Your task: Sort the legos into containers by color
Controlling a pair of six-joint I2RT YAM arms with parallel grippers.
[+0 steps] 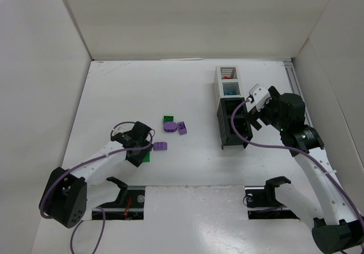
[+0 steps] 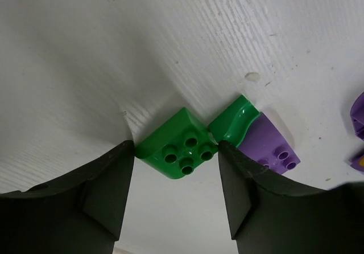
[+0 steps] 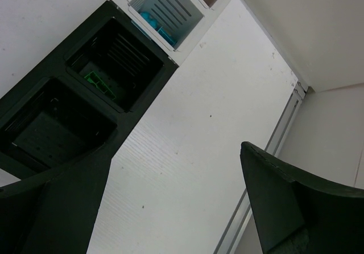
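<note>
White tabletop, walled. Small green plastic studded brick (image 2: pixel 177 148) lies between fingers of left gripper (image 2: pixel 176 200) — closing on it. Right gripper (image 3: pixel 170 208) released, far off beside slatted bins (image 1: pixel 232 117).

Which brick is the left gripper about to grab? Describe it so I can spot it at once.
Follow the left arm to the left gripper. Between its open fingers lies a green brick with four studs; the purple brick beside it is partly hidden.
</note>
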